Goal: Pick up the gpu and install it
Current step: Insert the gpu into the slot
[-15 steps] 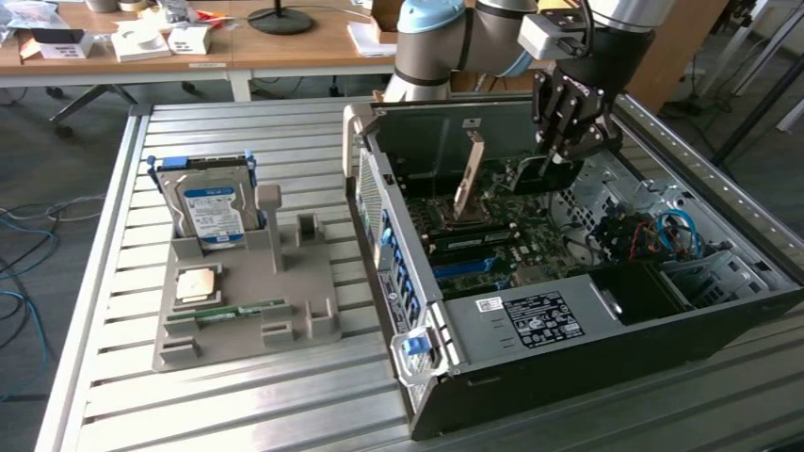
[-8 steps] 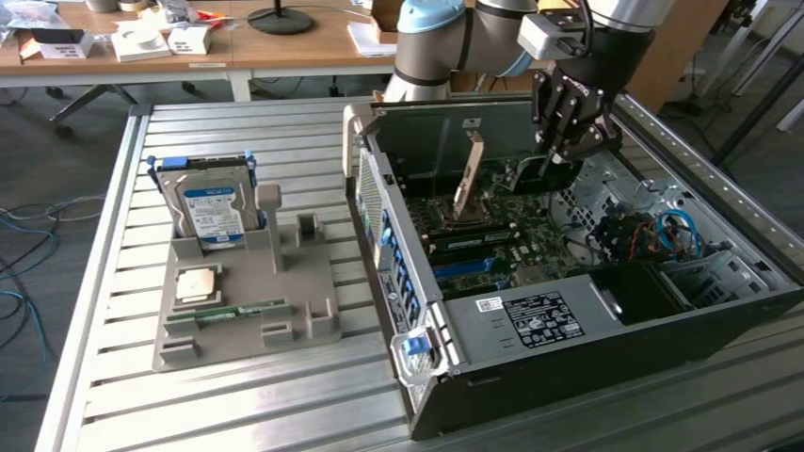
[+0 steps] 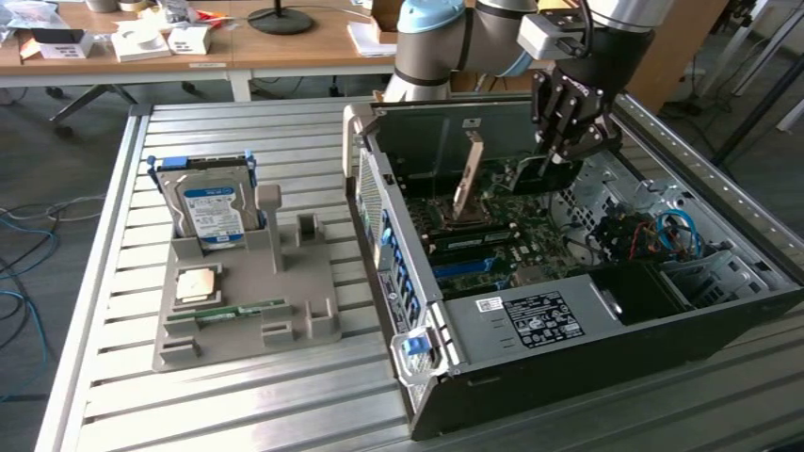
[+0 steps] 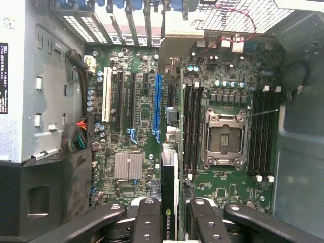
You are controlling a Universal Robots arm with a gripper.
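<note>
The case (image 3: 553,377) lies open on its side on the table (image 3: 251,405). Inside it are 1 board (image 4: 147,86) w/ 1 cpu socket (image 4: 225,136), 1 blue slot (image 4: 157,101), 1 white slot (image 4: 106,96) and 1 heatsink (image 4: 128,166), plus the gpu (image 3: 468,179).

The tray (image 3: 301,282) stands beside the case, on the exterior view's left. It holds 3 things: 1 drive (image 3: 211,212) upright at the far end, 1 chip (image 3: 198,282) lying flat, and 1 stick (image 3: 226,311) standing on its long edge just in front of the chip.

The gpu is inside the case, above the board, standing on its edge. The gripper (image 3: 562,155) is closed on it, w/ one finger on each flat side. The long axis goes across the case. The bracket end points to the exterior view's left, toward the case wall w/ the blue tabs. The other end is in the gripper.

In the wrist view the gpu is edge-on, just beside the blue slot, between it and the black memory slots. I cannot tell if its lower edge touches the board.
</note>
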